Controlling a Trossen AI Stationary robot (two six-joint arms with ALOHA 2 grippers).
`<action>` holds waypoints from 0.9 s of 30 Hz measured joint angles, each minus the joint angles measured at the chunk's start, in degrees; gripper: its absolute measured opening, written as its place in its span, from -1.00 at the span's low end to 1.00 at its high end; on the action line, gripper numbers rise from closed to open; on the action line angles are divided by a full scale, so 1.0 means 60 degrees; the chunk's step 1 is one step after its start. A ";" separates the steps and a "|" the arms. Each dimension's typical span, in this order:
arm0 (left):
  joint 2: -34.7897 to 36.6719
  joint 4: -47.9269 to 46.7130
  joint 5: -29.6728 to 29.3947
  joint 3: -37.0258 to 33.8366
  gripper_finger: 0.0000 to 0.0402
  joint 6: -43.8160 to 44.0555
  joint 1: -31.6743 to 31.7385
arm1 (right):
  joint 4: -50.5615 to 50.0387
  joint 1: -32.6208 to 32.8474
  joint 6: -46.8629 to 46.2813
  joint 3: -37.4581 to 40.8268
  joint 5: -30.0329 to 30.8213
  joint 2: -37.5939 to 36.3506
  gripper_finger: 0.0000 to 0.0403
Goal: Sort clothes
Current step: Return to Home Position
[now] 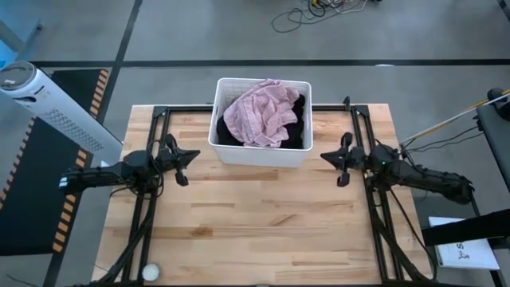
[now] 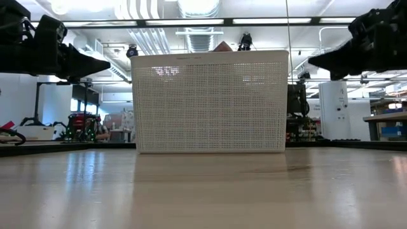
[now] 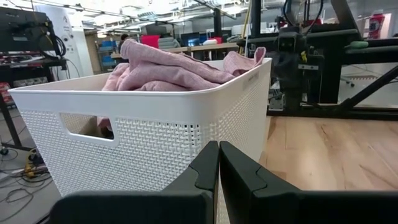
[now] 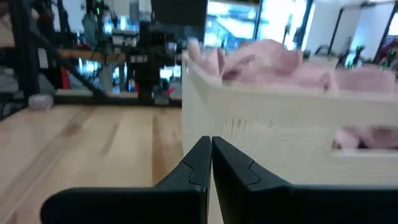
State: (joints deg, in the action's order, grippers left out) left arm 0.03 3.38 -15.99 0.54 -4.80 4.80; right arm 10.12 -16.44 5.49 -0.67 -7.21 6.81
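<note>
A white plastic basket (image 1: 259, 151) stands at the table's far middle. A pale pink garment (image 1: 259, 112) lies on top of the pile in it, over dark clothes (image 1: 299, 131) that show at the basket's right and lower edges. The pink garment also shows in the left wrist view (image 3: 168, 65) and the right wrist view (image 4: 280, 62). My left gripper (image 1: 194, 155) is shut and empty, held above the table just left of the basket. My right gripper (image 1: 325, 157) is shut and empty, just right of the basket. The other garments are partly hidden.
A white perforated cylinder (image 1: 48, 100) leans by the table's far left corner. A small white ball (image 1: 150, 273) lies at the table's near left edge. Bare wooden tabletop (image 1: 263, 223) spreads in front of the basket. Black frame rails (image 1: 381, 231) run along both sides.
</note>
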 joint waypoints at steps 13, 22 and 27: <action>0.0000 -0.0015 0.0000 -0.0004 -1.00 -0.0033 0.0000 | -0.0283 0.0585 -0.0456 0.0007 -0.0305 0.0066 -1.00; 0.0000 -0.0022 0.0000 -0.0004 -1.00 -0.0001 0.0000 | 0.0430 0.2276 0.0171 0.0007 0.0317 0.0062 -1.00; -0.0003 -0.0026 0.0000 -0.0004 -1.00 -0.0007 0.0000 | -0.0039 0.2585 0.0304 0.0007 0.0484 0.0068 -1.00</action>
State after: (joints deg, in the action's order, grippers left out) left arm 0.01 3.22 -15.99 0.51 -4.84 4.80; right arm 9.88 -0.93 7.31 -0.62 -4.31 7.22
